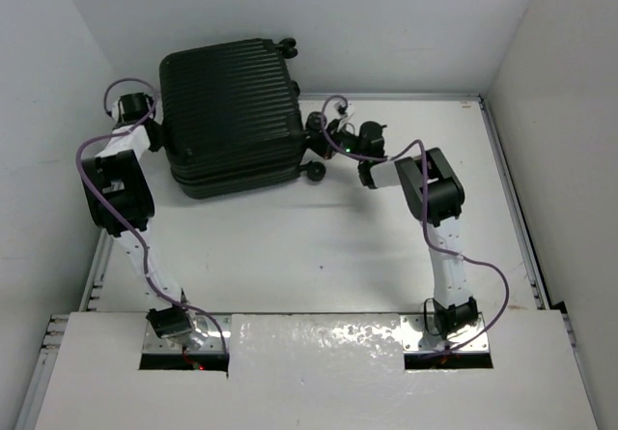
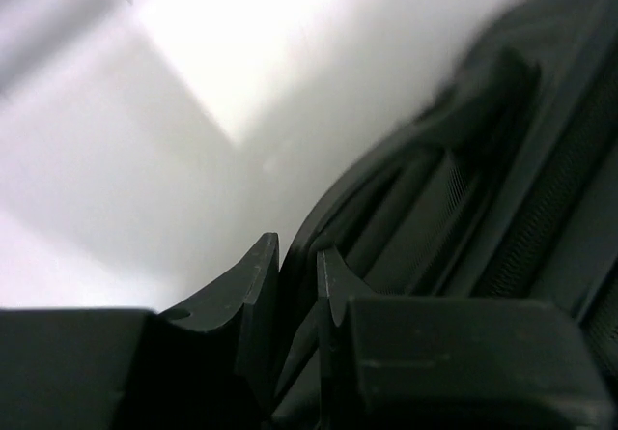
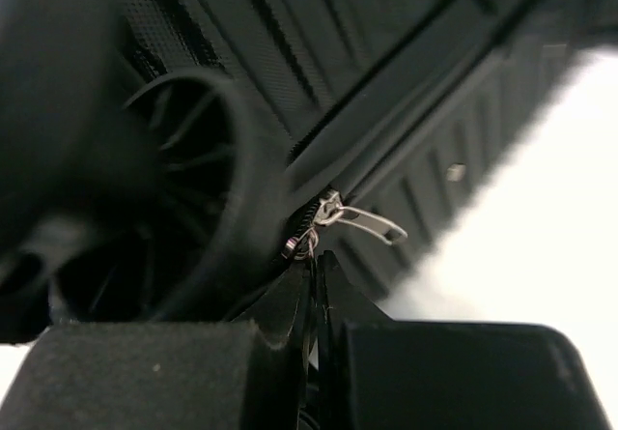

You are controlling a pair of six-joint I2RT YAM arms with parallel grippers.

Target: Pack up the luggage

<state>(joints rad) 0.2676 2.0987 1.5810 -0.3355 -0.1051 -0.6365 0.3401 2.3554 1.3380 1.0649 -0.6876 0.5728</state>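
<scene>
The luggage [image 1: 232, 111], a black ribbed hard-shell suitcase, lies shut and flat at the back left of the table. My left gripper [image 1: 156, 137] presses against its left side. In the left wrist view the fingers [image 2: 256, 275] stand almost together, with a dark strip of the luggage's rim [image 2: 386, 208] running into the narrow slit. My right gripper [image 1: 321, 144] is at the wheel end. In the right wrist view it [image 3: 317, 256] is shut on a thin wire loop [image 3: 303, 244] tied to the zipper slider [image 3: 328, 210]. The silver pull tab [image 3: 375, 223] hangs free beside a wheel [image 3: 174, 198].
White walls close in the table [image 1: 319, 246] on the left, back and right. The luggage's wheels [image 1: 314, 169] stick out toward the right arm. A white board [image 1: 319, 372] covers the near edge around both arm bases.
</scene>
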